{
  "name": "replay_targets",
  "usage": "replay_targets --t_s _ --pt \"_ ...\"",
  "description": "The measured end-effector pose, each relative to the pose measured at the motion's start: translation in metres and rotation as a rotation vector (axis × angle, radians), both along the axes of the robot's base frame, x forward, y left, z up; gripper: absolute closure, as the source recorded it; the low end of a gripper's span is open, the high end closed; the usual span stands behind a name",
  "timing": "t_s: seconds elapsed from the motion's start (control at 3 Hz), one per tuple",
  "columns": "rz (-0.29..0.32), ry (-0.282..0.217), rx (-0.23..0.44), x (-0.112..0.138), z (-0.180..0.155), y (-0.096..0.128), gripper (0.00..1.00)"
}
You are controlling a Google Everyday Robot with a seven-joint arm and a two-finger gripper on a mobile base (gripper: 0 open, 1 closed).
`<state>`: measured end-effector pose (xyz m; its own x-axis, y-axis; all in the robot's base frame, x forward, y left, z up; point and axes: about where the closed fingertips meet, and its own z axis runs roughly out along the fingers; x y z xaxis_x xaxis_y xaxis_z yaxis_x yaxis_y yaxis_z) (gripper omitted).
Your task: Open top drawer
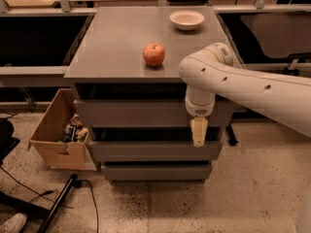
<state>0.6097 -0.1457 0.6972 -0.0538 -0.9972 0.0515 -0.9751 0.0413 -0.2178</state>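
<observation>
The top drawer [131,113] is the uppermost of three grey handleless drawers in the cabinet [121,38], with a dark gap above its front panel. Two smaller grey drawer fronts sit below it [146,150]. My gripper [198,133] hangs pointing down from the white arm [243,84]. It is in front of the right end of the top drawer's front, with its tip at the gap below that panel.
A red apple [153,54] and a white bowl [187,19] sit on the cabinet top. An open cardboard box [56,135] with clutter stands on the floor at the left. A black pole and cables [58,203] lie at the lower left.
</observation>
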Motion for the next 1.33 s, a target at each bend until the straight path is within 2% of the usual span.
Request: replay_targets --t_s 0.67,1.0,1.33 --pt "-0.034 0.002 0.03 0.028 0.001 -0.004 0.0" --pt "-0.076 0.026 0.081 0.017 -0.015 -0.001 0.17" --pt "-0.14 0.077 0.146 -0.011 -0.037 0.002 0.4"
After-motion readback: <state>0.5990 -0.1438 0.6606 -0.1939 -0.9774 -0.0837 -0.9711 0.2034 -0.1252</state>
